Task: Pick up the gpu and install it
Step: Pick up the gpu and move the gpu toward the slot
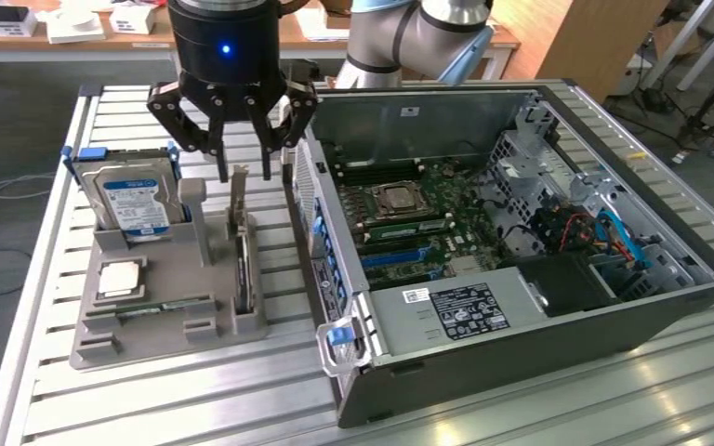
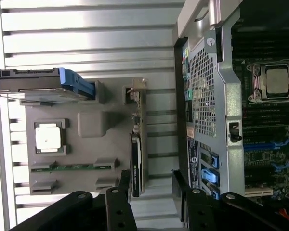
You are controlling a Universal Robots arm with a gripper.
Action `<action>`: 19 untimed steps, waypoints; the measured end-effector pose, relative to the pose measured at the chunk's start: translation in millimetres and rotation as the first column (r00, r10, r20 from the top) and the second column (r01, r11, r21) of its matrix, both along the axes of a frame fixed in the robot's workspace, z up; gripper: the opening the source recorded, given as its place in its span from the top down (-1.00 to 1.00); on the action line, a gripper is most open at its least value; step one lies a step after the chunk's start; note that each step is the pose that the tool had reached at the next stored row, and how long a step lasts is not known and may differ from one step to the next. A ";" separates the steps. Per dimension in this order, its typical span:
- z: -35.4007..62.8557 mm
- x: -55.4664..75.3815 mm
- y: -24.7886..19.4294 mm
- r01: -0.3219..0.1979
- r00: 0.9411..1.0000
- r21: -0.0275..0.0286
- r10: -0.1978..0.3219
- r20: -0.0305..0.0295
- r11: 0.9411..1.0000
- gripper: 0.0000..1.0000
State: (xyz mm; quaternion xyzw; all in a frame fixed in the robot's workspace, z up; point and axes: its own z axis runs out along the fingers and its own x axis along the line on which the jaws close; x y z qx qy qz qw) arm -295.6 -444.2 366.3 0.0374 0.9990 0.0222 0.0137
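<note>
The pincer point(image 1: 254, 172) is hanging partly open and empty just above one gpu point(image 1: 243, 251), which is standing on edge in one grey tray point(image 1: 196, 321) beside one hard drive point(image 1: 134, 200). One open computer case point(image 1: 654, 311) is sitting at the tray's 3 o'clock in the exterior view.

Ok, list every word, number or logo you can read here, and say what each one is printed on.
No text can be read outright.
Blue and white label on the hard drive: print too small to read.
Black and white label on the power supply: blurred, unreadable.
Small white sticker beside it: unreadable.
Dark label on the rear of the computer case: unreadable.
</note>
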 end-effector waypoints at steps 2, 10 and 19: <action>-2.2 0.0 0.0 0.000 1.000 0.000 0.000 0.000 1.000 0.05; -10.3 0.0 0.0 0.000 1.000 0.000 0.000 0.000 1.000 0.05; -18.4 0.0 0.0 0.000 1.000 0.000 0.000 0.000 1.000 0.05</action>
